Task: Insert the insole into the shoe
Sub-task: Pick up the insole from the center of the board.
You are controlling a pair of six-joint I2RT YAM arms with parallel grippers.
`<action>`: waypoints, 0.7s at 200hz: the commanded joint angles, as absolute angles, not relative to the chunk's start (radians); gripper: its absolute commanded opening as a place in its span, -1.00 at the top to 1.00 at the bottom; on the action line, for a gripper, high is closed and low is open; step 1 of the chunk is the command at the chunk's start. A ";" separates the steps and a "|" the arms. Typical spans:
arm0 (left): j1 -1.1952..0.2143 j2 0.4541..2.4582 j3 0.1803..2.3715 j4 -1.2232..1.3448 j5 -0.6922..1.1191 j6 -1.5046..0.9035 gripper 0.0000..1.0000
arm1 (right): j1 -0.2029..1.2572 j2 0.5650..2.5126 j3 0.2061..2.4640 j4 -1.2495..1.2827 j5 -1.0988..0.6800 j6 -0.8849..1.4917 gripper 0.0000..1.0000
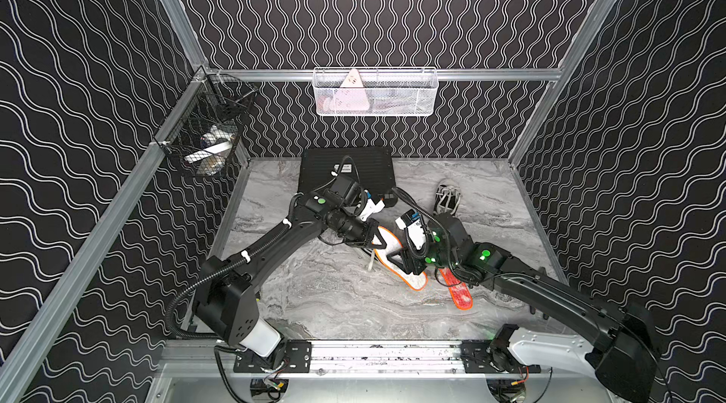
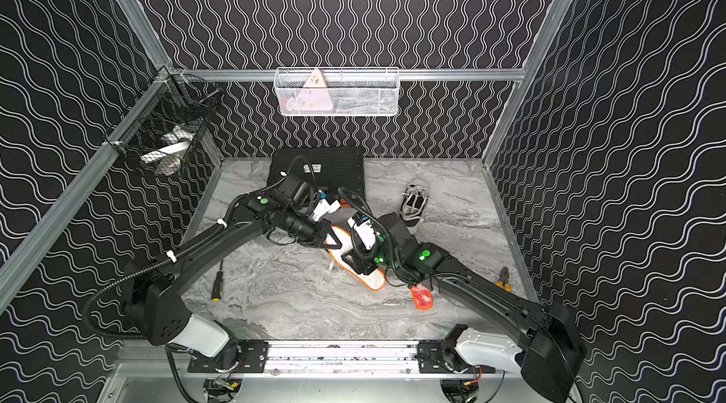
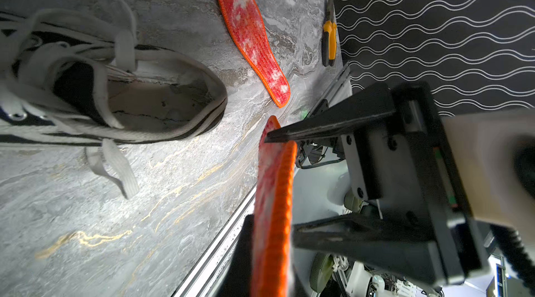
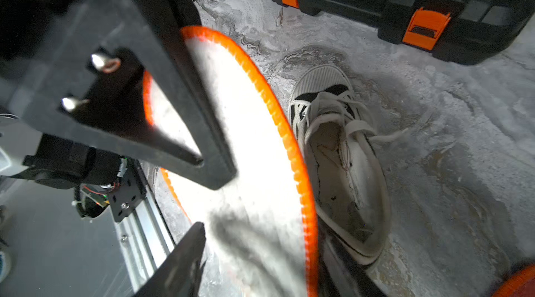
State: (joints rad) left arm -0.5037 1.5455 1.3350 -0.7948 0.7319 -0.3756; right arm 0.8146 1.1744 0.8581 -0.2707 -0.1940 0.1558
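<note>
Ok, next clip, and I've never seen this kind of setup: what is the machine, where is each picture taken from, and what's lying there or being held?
Two robot arms work over a marble-look table. Two pictures look down from overhead and are nearly alike. The other two come from cameras on the arms' wrists. The left end effector is shut on an orange-edged insole, held above the table near an open laced shoe. The right end effector is open beside the insole. A second insole, pliers, another shoe and a black case lie on the table. A white basket and a black basket hang on the walls.
</note>
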 commanded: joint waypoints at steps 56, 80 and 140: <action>-0.503 1.546 1.363 -0.806 0.705 -0.386 0.99 | 0.844 1.166 0.825 -0.159 -0.155 0.148 -0.33; -0.505 1.530 1.374 -0.842 0.759 -0.253 0.95 | 0.711 1.118 0.795 -0.171 -0.305 0.146 -0.38; -0.550 1.529 1.411 -0.865 0.902 -0.074 0.90 | 0.615 1.179 0.886 -0.380 -0.801 0.049 -0.42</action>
State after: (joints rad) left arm -0.5419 1.5295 1.3968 -0.8532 0.8116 -0.1787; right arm 0.6178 1.1454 0.8608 -0.2935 -0.5365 0.1024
